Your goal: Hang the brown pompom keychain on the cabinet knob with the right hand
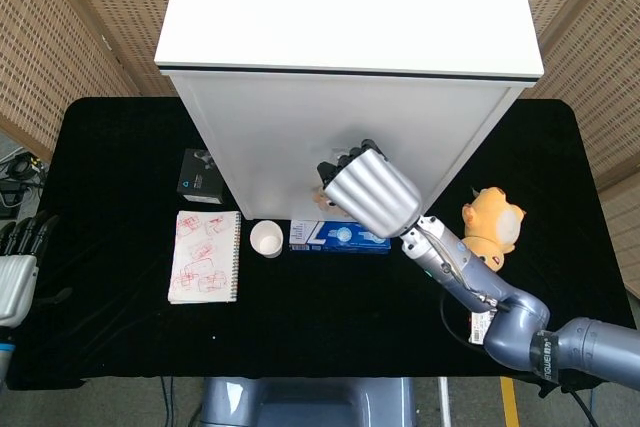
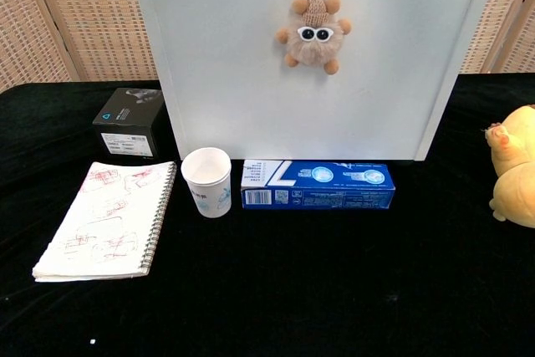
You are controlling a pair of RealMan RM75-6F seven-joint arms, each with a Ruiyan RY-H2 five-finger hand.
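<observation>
While the right robot hand (image 1: 367, 190) is raised against the white cabinet (image 1: 340, 127) front in the head view, only its silver back and dark fingertips (image 1: 345, 159) show, so whether it is spread or pinching anything cannot be told. The brown pompom keychain (image 2: 313, 28) hangs in front of the cabinet face in the chest view, its ring at the top edge of that picture and its googly eyes facing out; in the head view a bit of it peeks out just beside the robot hand's lower left edge. The cabinet knob itself is not visible in either view. Below the robot hand, on the black counter (image 1: 330, 327), lies a blue toothpaste box (image 2: 318, 185), with a white paper cup (image 2: 206, 181) just to its left. Further left of the robot hand sit a spiral notebook (image 2: 109, 221) with red drawings and a small black box (image 2: 128, 119). To the right of the robot hand, well apart, is a yellow plush toy (image 1: 492, 225). The left robot hand (image 1: 18, 272) rests at the far left edge of the head view, fingers straight and lying side by side, holding nothing.
</observation>
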